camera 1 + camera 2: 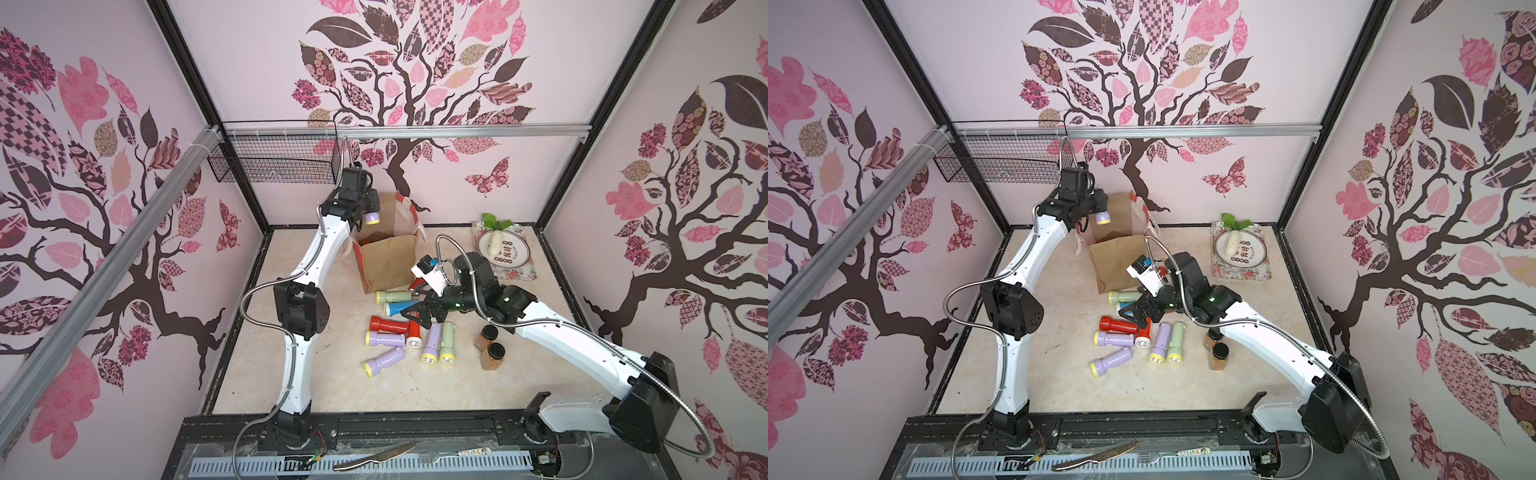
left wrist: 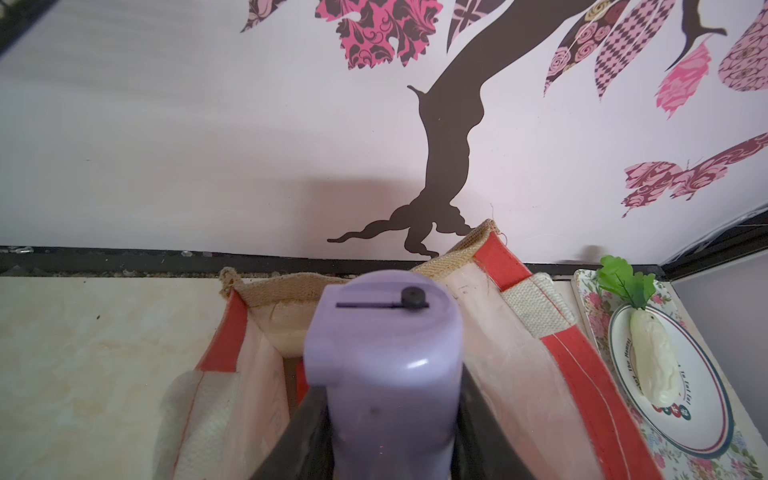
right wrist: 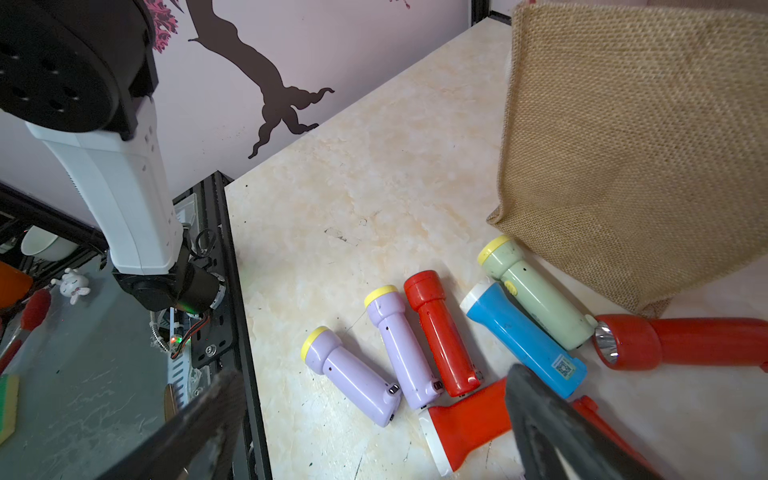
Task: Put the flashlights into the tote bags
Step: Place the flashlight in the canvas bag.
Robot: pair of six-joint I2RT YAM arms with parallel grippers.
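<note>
Lilac flashlight (image 2: pixel 384 365): held in the air over the open mouth of the tote bag (image 1: pixel 390 261), clear of its rim. Left gripper (image 1: pixel 360 217) is clenched on the barrel, so the yellow-ringed head sticks out past the fingers and faces the bag. Judged reason: with the barrel held from behind and the head out in front, simply letting go should drop it inside. In the left wrist view the bag's lined interior spreads out on either side of the barrel, so the alignment looks good. What the bag already holds is mostly hidden.

Bag stands upright on the desk (image 1: pixel 316 374), towards the back wall, mouth gaping wide.

Remaining flashlights lie flat on the desk in front of the bag:
- pale green (image 1: pixel 395 296) and blue (image 1: pixel 398 308) nearest it
- a red one (image 3: pixel 681 340) close against the bag's foot
- further out, red (image 1: pixel 388 325), three lilac and another pale green

Right gripper (image 1: pixel 417 316) hangs high above this cluster, jaws spread wide, grasping nothing. A red flashlight with a white head (image 3: pixel 465 428) lies below one finger. Probably the next pick, but not certain.

Two amber jars (image 1: pixel 492 344) stand beside the pile, near the right arm. They are not part of the job.
</note>
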